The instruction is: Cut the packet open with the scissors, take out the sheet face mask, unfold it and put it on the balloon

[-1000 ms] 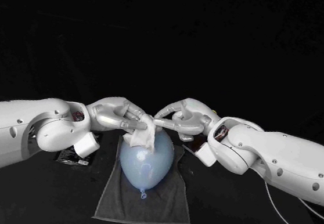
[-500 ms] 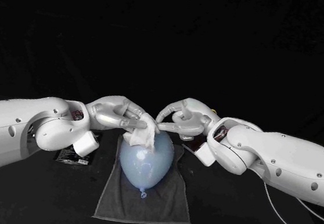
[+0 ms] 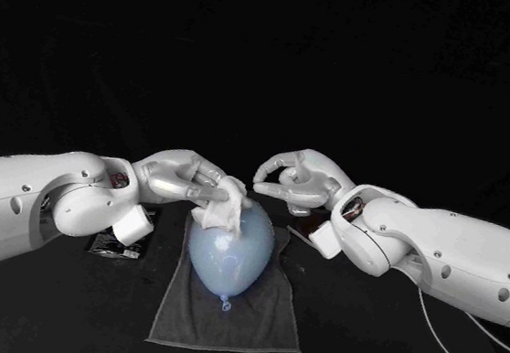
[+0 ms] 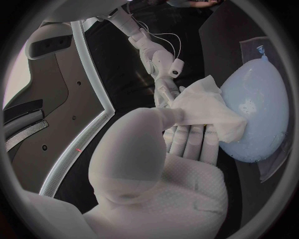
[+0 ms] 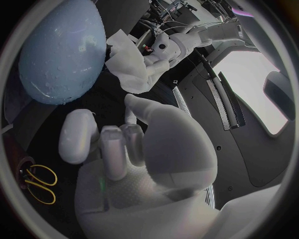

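Mask [image 3: 224, 214] bunched against balloon [image 3: 231, 251], part hidden by clamping left hand [image 3: 181, 180] fingers, right hand [image 3: 295, 177] fingers curled empty

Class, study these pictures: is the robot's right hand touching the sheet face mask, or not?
Apart. The right wrist view shows dark space between the right hand and the sheet face mask, which the left hand pinches beside the balloon.

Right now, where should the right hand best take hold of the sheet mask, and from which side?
Probably the loose edge of the sheet mask that sticks out beyond the left hand, toward the right hand. The mask is bunched, pinched by the left hand and lying against the balloon, so a thumb-and-finger pinch coming from the robot's right, above the balloon, looks safest.
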You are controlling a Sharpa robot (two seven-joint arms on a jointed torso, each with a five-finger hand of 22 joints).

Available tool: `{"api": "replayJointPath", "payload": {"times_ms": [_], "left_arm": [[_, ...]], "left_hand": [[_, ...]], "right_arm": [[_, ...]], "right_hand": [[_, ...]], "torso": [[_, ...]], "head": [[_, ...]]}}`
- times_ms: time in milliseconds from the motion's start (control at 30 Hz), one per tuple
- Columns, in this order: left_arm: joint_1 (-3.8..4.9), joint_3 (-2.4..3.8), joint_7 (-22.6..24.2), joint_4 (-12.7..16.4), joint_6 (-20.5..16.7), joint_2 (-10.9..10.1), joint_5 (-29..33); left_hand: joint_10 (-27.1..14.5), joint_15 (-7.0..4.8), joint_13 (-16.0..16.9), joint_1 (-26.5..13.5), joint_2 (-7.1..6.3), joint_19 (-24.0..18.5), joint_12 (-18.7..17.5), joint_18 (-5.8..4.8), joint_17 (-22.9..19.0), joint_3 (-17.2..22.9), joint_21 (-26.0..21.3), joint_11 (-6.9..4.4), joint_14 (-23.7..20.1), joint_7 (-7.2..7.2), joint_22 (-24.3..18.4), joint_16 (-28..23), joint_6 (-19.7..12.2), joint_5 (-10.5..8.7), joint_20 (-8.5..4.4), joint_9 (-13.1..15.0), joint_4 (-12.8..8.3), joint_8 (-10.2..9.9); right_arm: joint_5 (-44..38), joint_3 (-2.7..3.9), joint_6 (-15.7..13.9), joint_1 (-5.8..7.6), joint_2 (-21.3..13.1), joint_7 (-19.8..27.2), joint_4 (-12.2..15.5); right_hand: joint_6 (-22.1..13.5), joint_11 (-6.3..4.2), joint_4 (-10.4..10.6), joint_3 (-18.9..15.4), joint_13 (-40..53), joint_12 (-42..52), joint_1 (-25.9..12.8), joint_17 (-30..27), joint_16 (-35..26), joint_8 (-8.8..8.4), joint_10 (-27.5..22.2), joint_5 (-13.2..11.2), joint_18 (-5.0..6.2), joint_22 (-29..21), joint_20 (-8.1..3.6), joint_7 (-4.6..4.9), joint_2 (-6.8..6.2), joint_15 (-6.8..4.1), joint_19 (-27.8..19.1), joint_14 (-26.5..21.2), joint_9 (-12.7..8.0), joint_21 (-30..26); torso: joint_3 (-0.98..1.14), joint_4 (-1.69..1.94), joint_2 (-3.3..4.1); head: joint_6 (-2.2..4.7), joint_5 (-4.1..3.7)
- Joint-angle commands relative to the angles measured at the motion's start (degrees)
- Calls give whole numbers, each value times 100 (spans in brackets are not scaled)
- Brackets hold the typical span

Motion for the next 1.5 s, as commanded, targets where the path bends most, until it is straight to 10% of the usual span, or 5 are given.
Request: {"api": "replayJointPath", "payload": {"times_ms": [33,300,467,700,1500], "left_arm": [[4,6,25,2,91,5,-8],[-3,4,30,0,114,2,-22],[-5,3,58,4,145,0,-25],[-8,3,220,17,253,-10,-300],[-9,4,471,21,310,-20,-839]], "left_hand": [[37,-10,1,-53,17,-8,19,103,1,-3,31,-21,48,13,5,-28,31,15,-33,8,-46,10],[38,-11,0,-57,19,-9,17,104,1,2,38,-21,49,17,8,-32,32,15,-36,6,-56,8],[43,-15,0,-67,25,-17,16,102,4,10,46,-22,65,13,13,-29,37,15,-37,3,-73,4],[107,-64,2,-154,96,25,18,104,53,-30,195,-52,237,-25,92,29,97,13,-69,-5,-161,1],[140,-83,1,-200,145,38,15,95,84,-97,341,-72,282,-68,178,32,149,12,-112,0,-228,3]], "right_arm": [[161,4,-235,-3,-26,182,47],[-28,7,-241,-4,-86,138,76],[-493,6,-20,-35,-65,15,54],[-738,6,253,-114,-9,45,46],[-580,6,435,-134,46,296,52]], "right_hand": [[-44,-47,1,52,997,-40,-85,1508,20,39,159,-5,40,930,-33,-7,8,-100,4,677,276,36],[-216,-39,-44,141,923,-109,-146,1508,20,54,89,-6,51,915,-36,7,-39,-97,-15,677,434,-26],[-819,396,-85,7,884,-141,-271,1508,20,-1196,22,8,24,891,186,508,-225,267,-62,677,-286,-129],[-863,537,-156,-469,822,-178,-315,1508,20,-2053,-62,205,79,852,378,652,-551,402,-138,677,-916,-273],[-103,472,-115,-591,895,-91,-213,1508,20,-2226,16,486,90,871,396,570,-312,362,-130,677,-1241,-187]], "torso": [[2,-2,0],[-1,-1,-6],[1,-2,-3],[4,9,3],[-4,0,-4]], "head": [[-11,3],[-20,2],[-19,-7],[-30,3],[-75,0]]}}
